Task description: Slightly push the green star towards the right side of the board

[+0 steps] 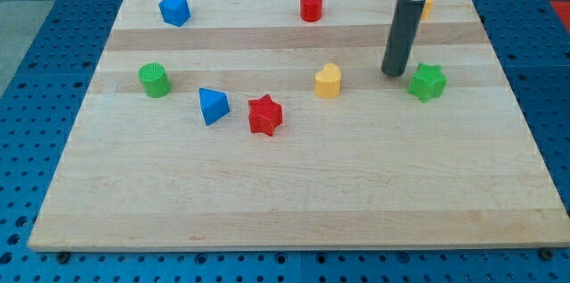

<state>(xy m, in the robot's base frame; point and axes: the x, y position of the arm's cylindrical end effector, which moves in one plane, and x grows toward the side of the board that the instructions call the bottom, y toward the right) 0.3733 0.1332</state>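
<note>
The green star lies on the wooden board at the view's right, in the middle band. My tip rests on the board just to the star's left, a small gap apart from it. The dark rod rises from the tip toward the view's top. A yellow heart lies to the left of my tip.
A red star and a blue triangular block lie left of centre. A green cylinder is at the left. A blue block and a red cylinder sit near the top edge. A yellow block peeks out behind the rod.
</note>
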